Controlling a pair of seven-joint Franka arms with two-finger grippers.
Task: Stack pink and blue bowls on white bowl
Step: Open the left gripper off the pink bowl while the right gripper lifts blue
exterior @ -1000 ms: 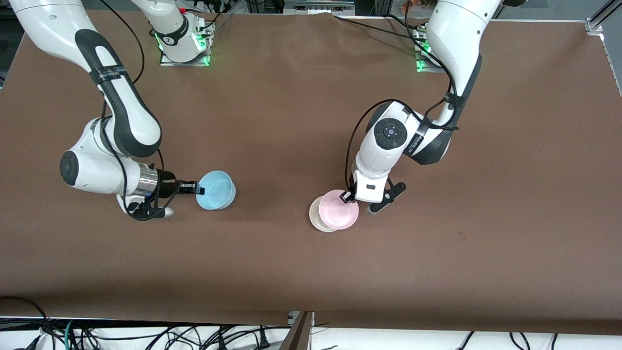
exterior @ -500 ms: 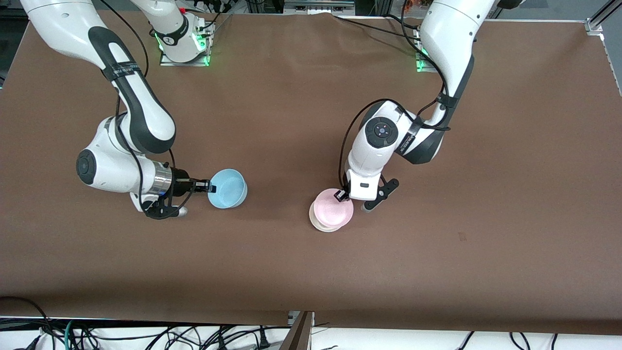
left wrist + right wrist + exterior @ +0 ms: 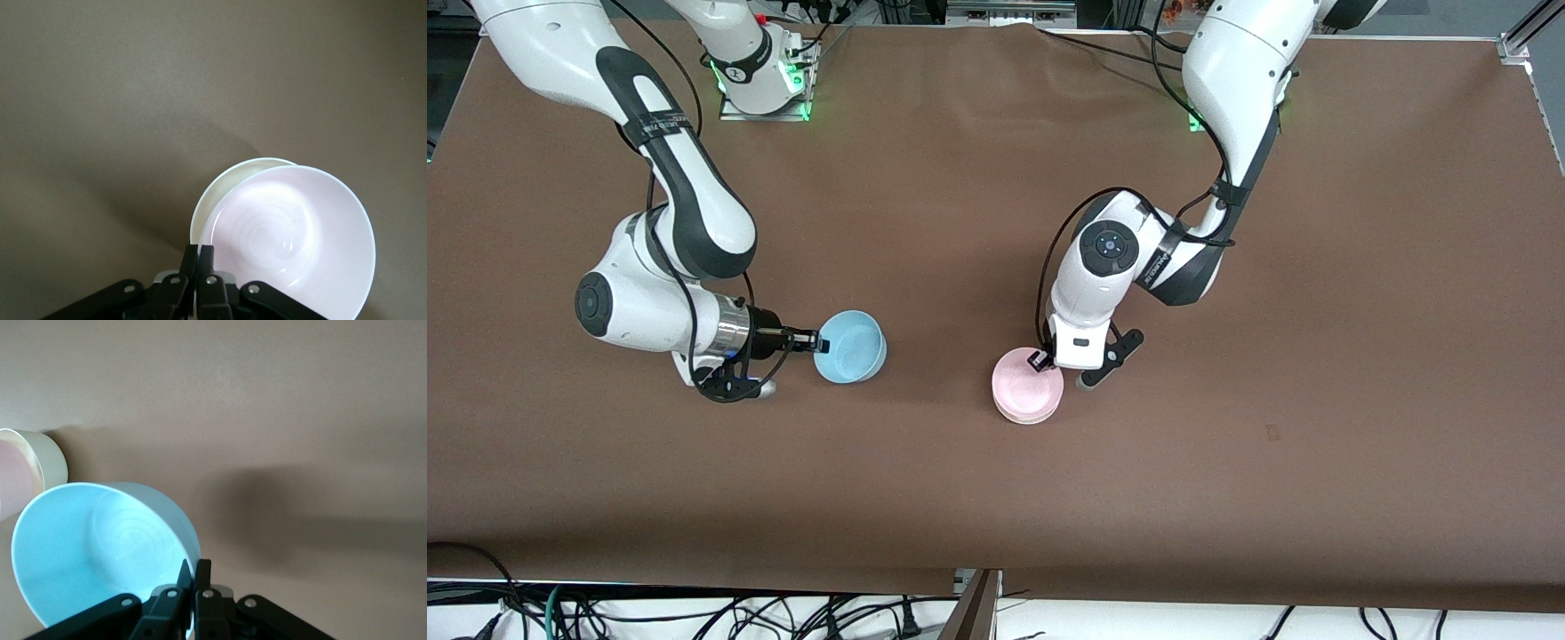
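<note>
My left gripper is shut on the rim of the pale pink bowl. It holds the bowl almost squarely over the white bowl, of which only a thin rim shows. In the left wrist view the fingers pinch the pink bowl, and the white bowl's rim peeks out from under it. I cannot tell whether the two bowls touch. My right gripper is shut on the rim of the sky-blue bowl, toward the right arm's end of the table. It shows tilted in the right wrist view.
The brown table is bare around the bowls. The two arm bases stand along the table's edge farthest from the front camera. The white bowl also shows in the right wrist view.
My left gripper has carried the pink bowl from partly off the white bowl to almost centred over it. My right gripper has carried the blue bowl some way toward the white bowl.
</note>
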